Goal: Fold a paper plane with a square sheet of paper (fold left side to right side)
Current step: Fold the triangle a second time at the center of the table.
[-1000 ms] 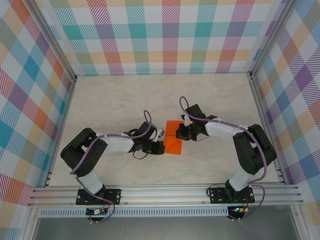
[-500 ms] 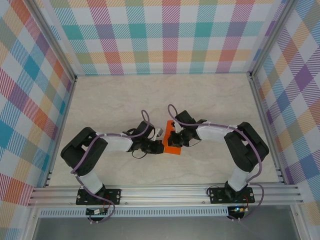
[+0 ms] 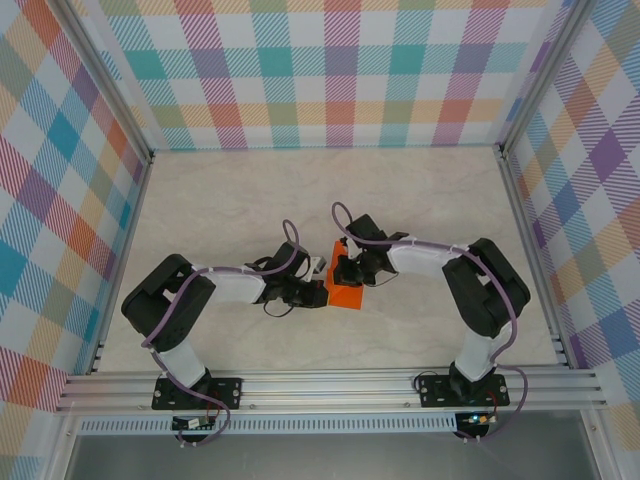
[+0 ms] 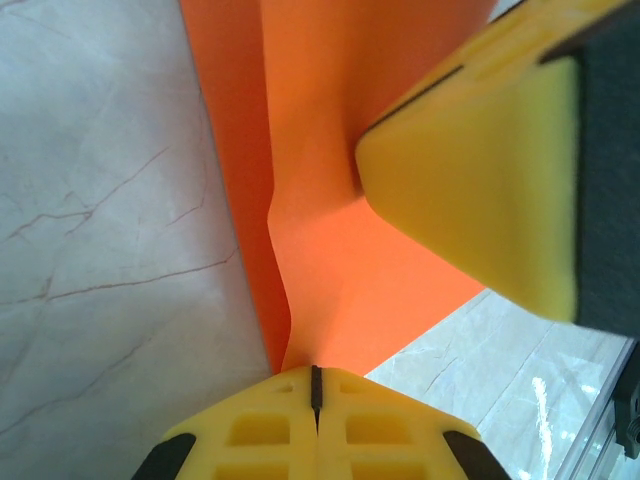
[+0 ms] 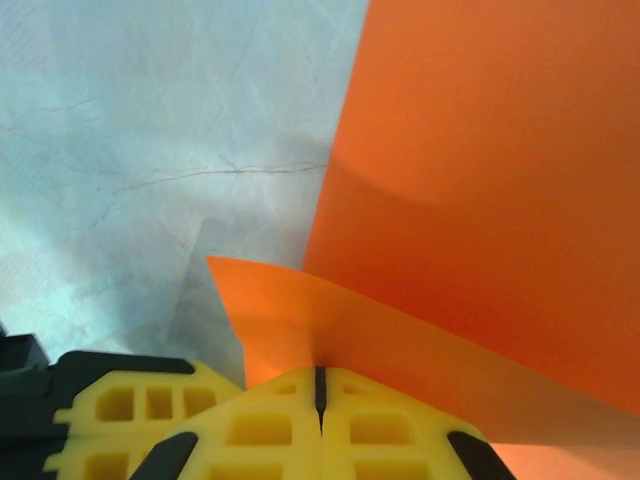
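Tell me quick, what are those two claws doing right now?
Left gripper: closed, pinching the paper at its edge.
Right gripper: closed, pinching a lifted flap of the paper.

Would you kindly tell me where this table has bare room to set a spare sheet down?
The far strip of table under the back plaid wall is bare, as is the near patch between the left arm and the right arm. The centre is crowded: both arms' jaws are shut on the orange paper.
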Action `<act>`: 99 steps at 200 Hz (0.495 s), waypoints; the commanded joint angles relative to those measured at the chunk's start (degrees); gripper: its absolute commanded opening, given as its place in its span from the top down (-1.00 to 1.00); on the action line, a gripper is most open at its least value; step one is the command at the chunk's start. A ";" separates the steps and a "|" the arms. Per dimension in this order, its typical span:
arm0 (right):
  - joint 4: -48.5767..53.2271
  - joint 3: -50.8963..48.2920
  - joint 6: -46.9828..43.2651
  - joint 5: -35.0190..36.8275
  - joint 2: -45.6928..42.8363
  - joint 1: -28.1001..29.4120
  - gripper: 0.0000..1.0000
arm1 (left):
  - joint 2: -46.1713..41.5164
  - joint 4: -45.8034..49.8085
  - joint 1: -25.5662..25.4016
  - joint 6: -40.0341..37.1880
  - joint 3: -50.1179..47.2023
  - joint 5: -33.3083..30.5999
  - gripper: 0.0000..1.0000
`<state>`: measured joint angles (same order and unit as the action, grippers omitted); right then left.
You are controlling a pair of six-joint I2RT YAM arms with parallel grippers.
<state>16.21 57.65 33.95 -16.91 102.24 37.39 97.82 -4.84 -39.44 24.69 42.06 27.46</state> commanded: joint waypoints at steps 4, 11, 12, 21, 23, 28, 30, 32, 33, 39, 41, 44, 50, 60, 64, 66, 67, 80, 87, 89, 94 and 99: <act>3.57 1.43 -0.75 2.75 1.73 0.10 0.90 | 1.58 2.20 1.03 -0.20 -0.48 -2.32 1.00; 4.38 1.50 -0.82 3.63 1.84 0.11 0.90 | 1.56 2.20 1.05 -0.17 -0.48 -2.20 1.00; 4.50 1.55 -0.82 3.67 1.88 0.13 0.90 | 1.57 2.20 1.04 -0.12 -0.44 -2.18 1.00; 5.45 1.75 -0.99 4.79 1.96 0.07 0.89 | 1.50 2.20 1.05 -0.18 -0.49 -2.09 1.00; 5.67 1.76 -1.04 4.96 1.99 0.08 0.89 | 1.43 2.16 1.04 -0.17 -0.45 -2.07 1.00; 6.00 1.79 -1.16 5.26 2.00 0.10 0.89 | 1.43 2.20 1.03 -0.20 -0.43 -1.98 1.00; 6.02 1.78 -1.17 5.33 2.00 0.12 0.89 | 1.37 2.27 1.03 -0.13 -0.37 -1.87 1.00; 6.20 1.79 -1.24 5.44 2.00 0.07 0.89 | 1.35 2.29 1.03 -0.14 -0.46 -1.88 1.00; 6.20 1.78 -1.25 5.46 2.00 0.06 0.89 | 1.34 2.25 1.03 -0.19 -0.48 -1.88 1.00; 6.46 1.77 -1.16 5.81 2.02 0.13 0.89 | 1.18 2.23 1.08 -0.18 -0.40 -1.82 1.00; 6.51 1.77 -1.13 5.89 2.01 0.09 0.89 | 1.20 2.25 1.07 -0.26 -0.40 -1.80 1.00; 6.66 1.72 -1.12 6.06 2.03 0.10 0.89 | 1.10 2.29 1.06 -0.33 -0.38 -1.72 1.00; 6.85 1.68 -0.95 6.30 2.00 0.06 0.89 | 0.97 2.35 1.03 -0.33 -0.35 -1.70 1.00; 7.07 1.59 -0.91 6.62 2.05 0.11 0.89 | 0.65 2.36 1.03 -0.26 -0.17 -1.59 1.00; 7.17 1.57 -0.91 6.71 2.13 0.09 0.89 | 0.46 2.31 1.03 -0.25 -0.14 -1.42 1.00; 7.24 1.59 -0.91 6.78 2.17 0.06 0.89 | 0.38 2.30 1.03 -0.21 -0.16 -1.37 1.00; 7.25 1.59 -0.91 6.74 2.17 0.06 0.89 | 0.28 2.29 1.03 -0.19 -0.11 -1.28 1.00; 7.61 1.60 -1.03 6.81 2.42 0.07 0.89 | -0.61 2.08 1.03 0.26 -0.04 -0.72 0.97; 7.59 1.51 -0.95 6.72 2.44 0.13 0.89 | -1.24 1.81 1.03 0.55 0.09 -0.22 0.94; 7.50 1.46 -0.96 6.67 2.44 0.12 0.89 | -1.41 1.73 1.08 0.61 0.09 -0.06 0.93; 7.48 1.42 -0.96 6.61 2.44 0.06 0.89 | -1.84 1.51 1.10 0.93 0.18 0.25 0.92; 7.50 1.41 -1.00 6.54 2.44 0.09 0.89 | -2.29 1.41 1.04 1.10 0.27 0.47 0.91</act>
<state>20.03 58.54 33.61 -12.40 103.61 37.56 97.65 -4.69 -39.42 24.77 42.09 27.64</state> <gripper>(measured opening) 0.055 0.043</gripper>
